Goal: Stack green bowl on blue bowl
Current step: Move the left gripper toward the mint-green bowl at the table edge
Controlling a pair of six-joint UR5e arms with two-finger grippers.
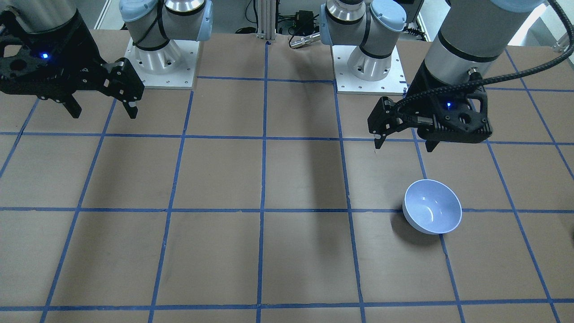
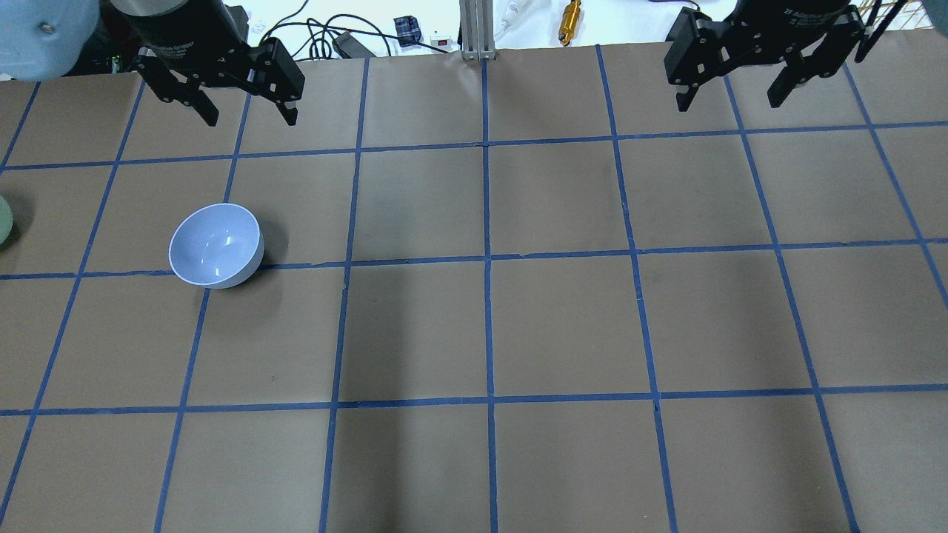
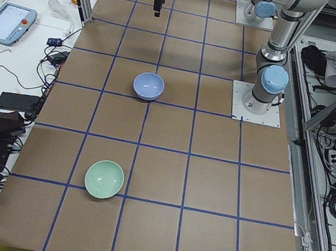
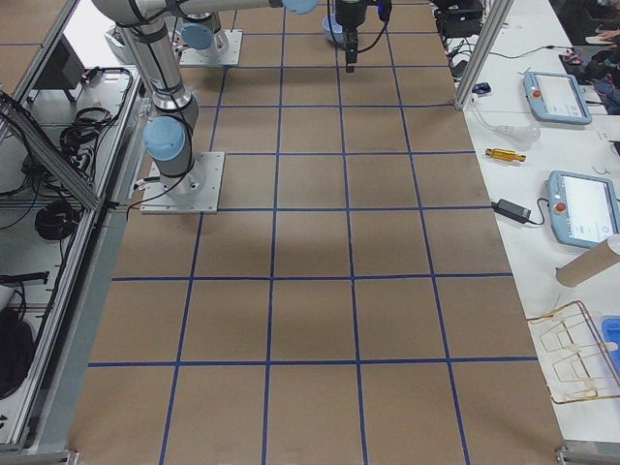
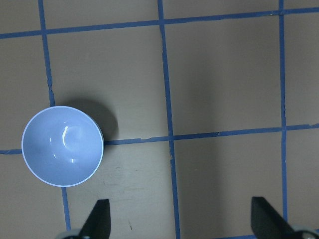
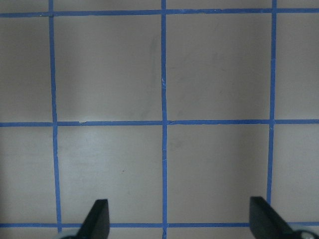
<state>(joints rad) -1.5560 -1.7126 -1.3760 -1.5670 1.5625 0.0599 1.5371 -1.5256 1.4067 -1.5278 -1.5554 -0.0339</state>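
**A:** Where do the bowls sit?

**B:** The blue bowl (image 2: pixel 215 245) stands upright left of centre in the overhead view, on a tape line of the table (image 2: pixel 563 318). The green bowl (image 3: pixel 104 179) is well apart from it, at lower left in the left-side view. The overhead view catches only a sliver of it at the left edge.

**A:** And the claws?

**B:** The left gripper (image 2: pixel 250 111) hangs at upper left, fingers spread wide and holding nothing. The right gripper (image 2: pixel 729 96), at upper right, is likewise spread and empty. Neither bowl is picked up yet.

**A:** What might go wrong?

**B:** Most likely the grasp. The green bowl is glossy and thin-rimmed, so a pinch on its rim could slip or tip it. It also lies almost outside the overhead frame, so the approach may be poorly aimed. Later, an off-centre release could shove the blue bowl or leave the green one tilted in it.
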